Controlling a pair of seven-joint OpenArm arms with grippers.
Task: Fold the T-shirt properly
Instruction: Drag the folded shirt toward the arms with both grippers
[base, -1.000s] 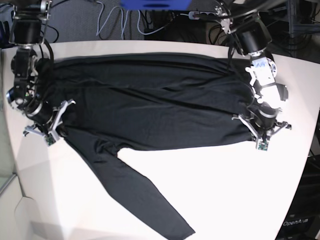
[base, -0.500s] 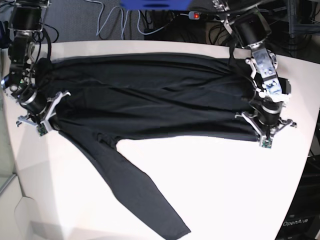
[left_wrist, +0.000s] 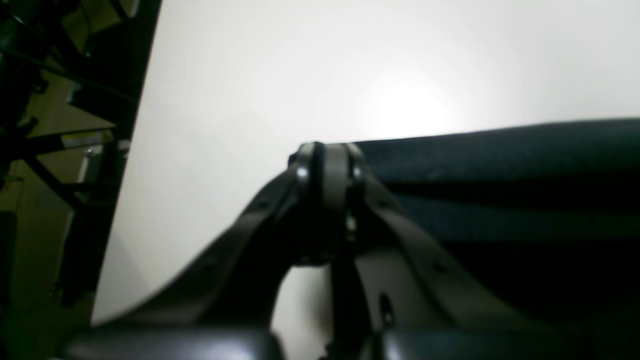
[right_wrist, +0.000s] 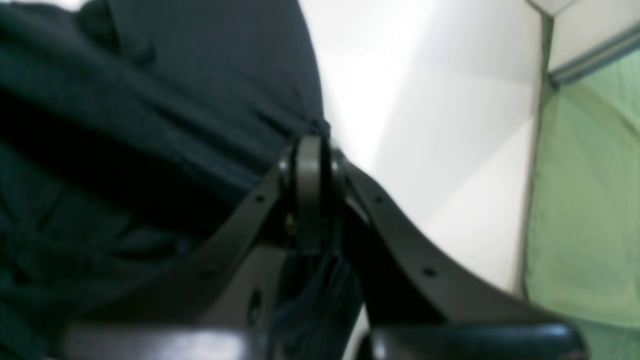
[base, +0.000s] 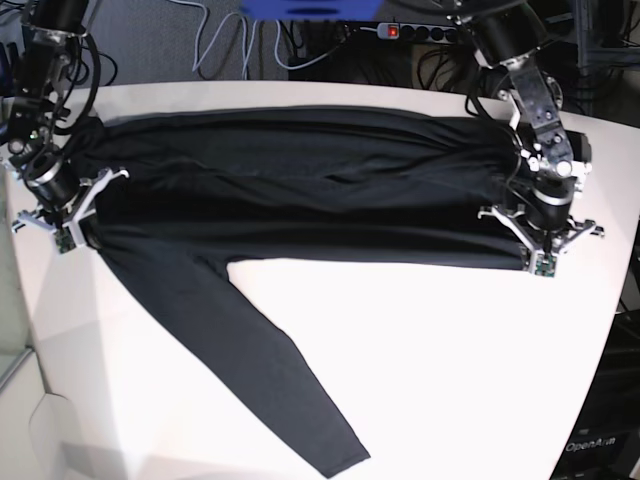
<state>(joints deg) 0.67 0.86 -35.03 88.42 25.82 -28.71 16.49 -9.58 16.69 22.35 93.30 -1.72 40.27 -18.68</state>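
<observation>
Stretching T-shirt (base: 300, 190) on desk (base: 450, 370): left fingers (base: 533, 258) and right fingers (base: 68, 232), clamped on its ends, are best drawn evenly apart.

1. Base view: bright overhead light blows the table (base: 430, 360) out white toward 5 o'clock; edges bow.
2. The shirt (base: 300, 190) reads flat black, folds barely visible.
3. Both wrist views are soft, with near parts blurred; glare at 12 o'clock.
</observation>
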